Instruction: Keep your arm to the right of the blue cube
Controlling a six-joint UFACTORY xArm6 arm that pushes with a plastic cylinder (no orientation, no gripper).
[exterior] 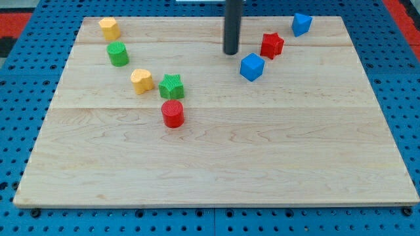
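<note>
The blue cube (252,67) sits on the wooden board right of centre, near the view's top. My tip (231,52) comes down from the view's top and stands just left of and a little above the blue cube, a small gap apart. A red star-shaped block (272,45) lies close to the cube's upper right. A second blue block (301,23), a faceted shape, lies further to the upper right.
A yellow block (109,28) and a green cylinder (118,54) lie at the upper left. A yellow heart-shaped block (141,80), a green star-shaped block (171,86) and a red cylinder (173,113) cluster left of centre. The board's edge (216,204) borders blue pegboard.
</note>
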